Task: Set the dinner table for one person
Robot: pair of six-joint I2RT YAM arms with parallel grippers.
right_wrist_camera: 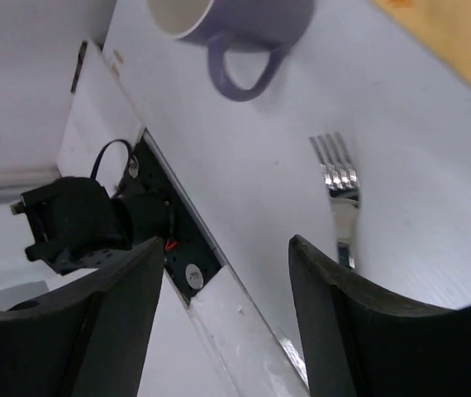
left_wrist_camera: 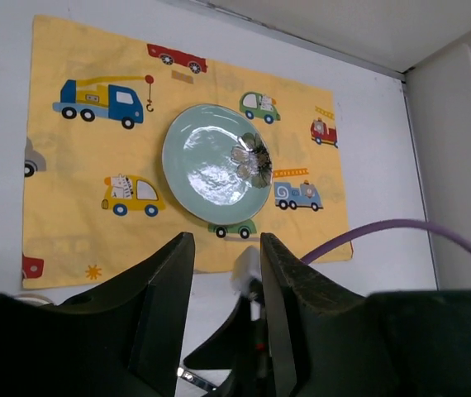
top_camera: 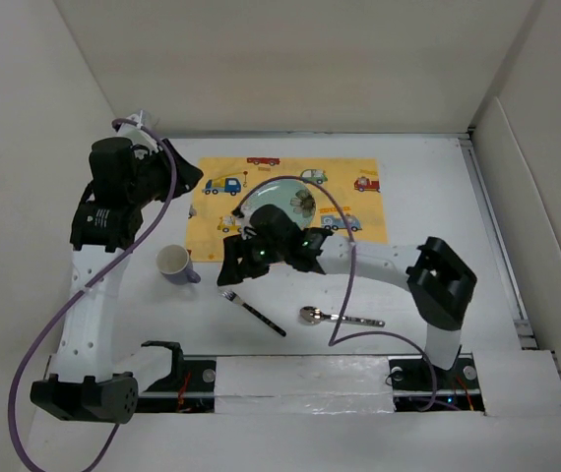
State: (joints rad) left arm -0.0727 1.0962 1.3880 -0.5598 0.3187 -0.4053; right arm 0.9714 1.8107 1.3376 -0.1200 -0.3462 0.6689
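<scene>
A pale green plate (top_camera: 288, 201) with a flower print lies on the yellow car-print cloth (top_camera: 349, 211) on the white dinner table (top_camera: 428, 177). A purple mug (top_camera: 174, 264) stands left of the cloth. A black-handled fork (top_camera: 253, 309) and a metal spoon (top_camera: 338, 317) lie in front of the cloth. My right gripper (top_camera: 229, 267) hangs open and empty between the mug (right_wrist_camera: 235, 25) and the fork (right_wrist_camera: 340, 175). My left gripper (top_camera: 190, 180) is open and empty, raised at the cloth's left edge, and looks down on the plate (left_wrist_camera: 216, 164).
White walls close in the table at the back and on both sides. A purple cable (top_camera: 344, 265) loops over the right arm and across the cloth. The arm bases and a metal rail (top_camera: 300, 379) run along the near edge.
</scene>
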